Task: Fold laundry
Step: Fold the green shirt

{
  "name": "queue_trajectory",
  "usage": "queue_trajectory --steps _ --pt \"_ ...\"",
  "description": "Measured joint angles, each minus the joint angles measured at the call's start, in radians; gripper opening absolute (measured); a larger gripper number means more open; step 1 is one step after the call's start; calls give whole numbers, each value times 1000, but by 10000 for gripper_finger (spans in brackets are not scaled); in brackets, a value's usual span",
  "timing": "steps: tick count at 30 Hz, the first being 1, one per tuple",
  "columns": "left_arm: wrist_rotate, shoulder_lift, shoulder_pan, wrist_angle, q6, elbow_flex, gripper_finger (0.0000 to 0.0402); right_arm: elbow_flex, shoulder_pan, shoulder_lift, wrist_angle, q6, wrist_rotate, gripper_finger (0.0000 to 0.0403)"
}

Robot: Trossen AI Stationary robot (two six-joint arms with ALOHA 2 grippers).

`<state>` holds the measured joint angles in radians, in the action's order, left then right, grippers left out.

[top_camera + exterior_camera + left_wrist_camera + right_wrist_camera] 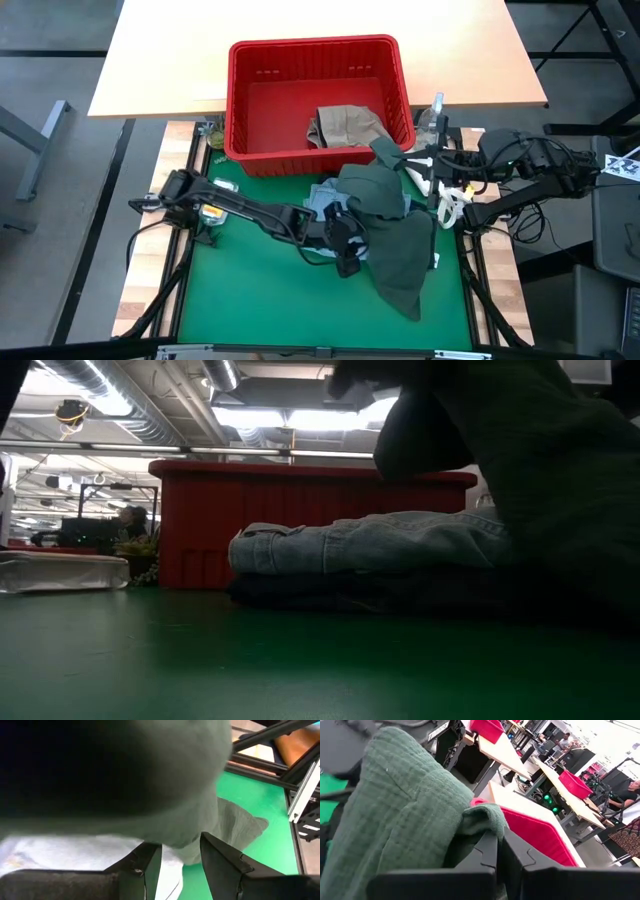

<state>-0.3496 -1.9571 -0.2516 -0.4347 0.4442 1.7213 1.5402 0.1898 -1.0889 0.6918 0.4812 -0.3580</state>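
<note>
Right gripper pinching dark olive green piece right of centre, left gripper spread beside light blue denim, red basket above

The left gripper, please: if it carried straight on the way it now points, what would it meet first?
Probably the dark olive green garment: it hangs just ahead of the left gripper, whose jaws stand apart, with the light blue denim beside it. Depth is hard to judge.
</note>
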Motion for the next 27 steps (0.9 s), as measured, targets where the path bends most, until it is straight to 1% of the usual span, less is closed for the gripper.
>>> queue_trajectory --steps 5,10,13,15,17,18,22,27 --pt "0 -56 4 59 -4 0 128 0 0 0 0 0 2 9" --pt "2 -81 12 95 -54 0 125 0 0 0 0 3 2 9" --pt "0 -81 12 92 -90 0 100 0 0 0 0 28 2 9" --pt "0 -80 11 90 -117 0 67 0 0 0 0 41 2 9" --pt "0 -76 8 88 -139 0 25 0 0 0 -1 50 1 9" --pt "-1 -74 6 89 -141 0 13 0 0 1 -1 51 1 9" --pt "-4 -60 0 66 -144 18 5 0 0 1 -3 51 0 9" --pt "-9 -14 -15 10 -194 35 2 0 0 10 6 52 0 9"
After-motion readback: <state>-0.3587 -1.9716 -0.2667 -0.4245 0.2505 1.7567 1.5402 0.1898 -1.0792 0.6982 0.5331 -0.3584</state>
